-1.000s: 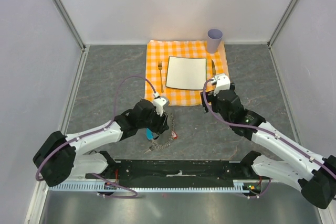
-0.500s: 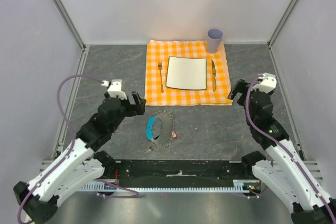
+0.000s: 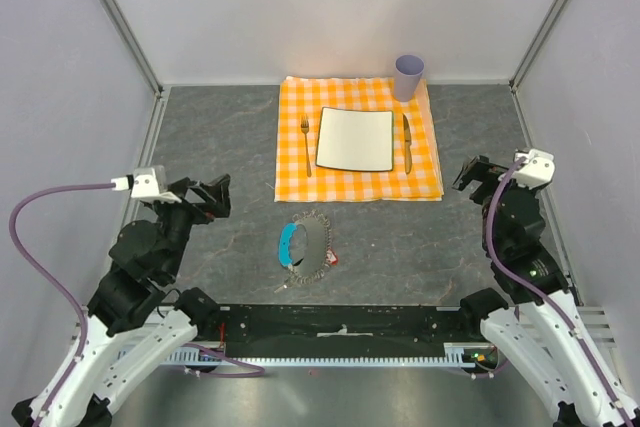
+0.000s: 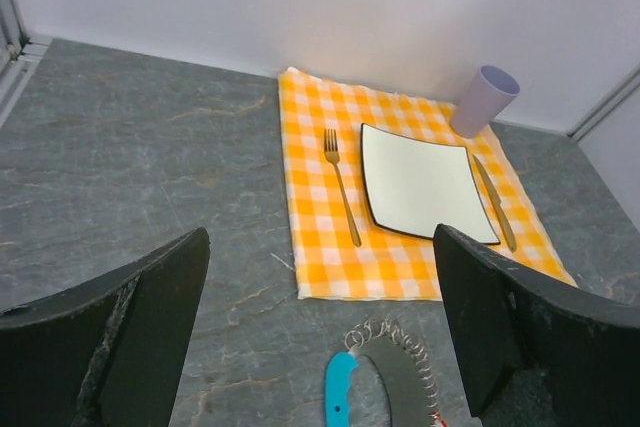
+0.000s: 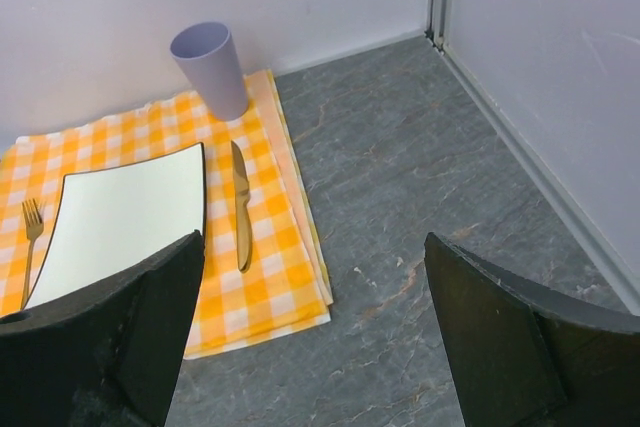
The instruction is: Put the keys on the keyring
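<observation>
The keyring, a silvery chain loop with a curved blue tab, lies on the grey table below the checked cloth. A tiny red-headed key lies at its lower right edge. The ring also shows in the left wrist view, with the blue tab at the bottom edge. My left gripper is open and empty, raised well left of the ring. My right gripper is open and empty, raised far to the right, over bare table beside the cloth.
An orange checked cloth at the back holds a white square plate, a fork and a knife. A lilac cup stands at its far right corner. Walls close in left, right and back.
Both arms have drawn back from the middle, the left one away from the keyring to the left, the right one to the right. The keyring and key now lie uncovered on the table.
</observation>
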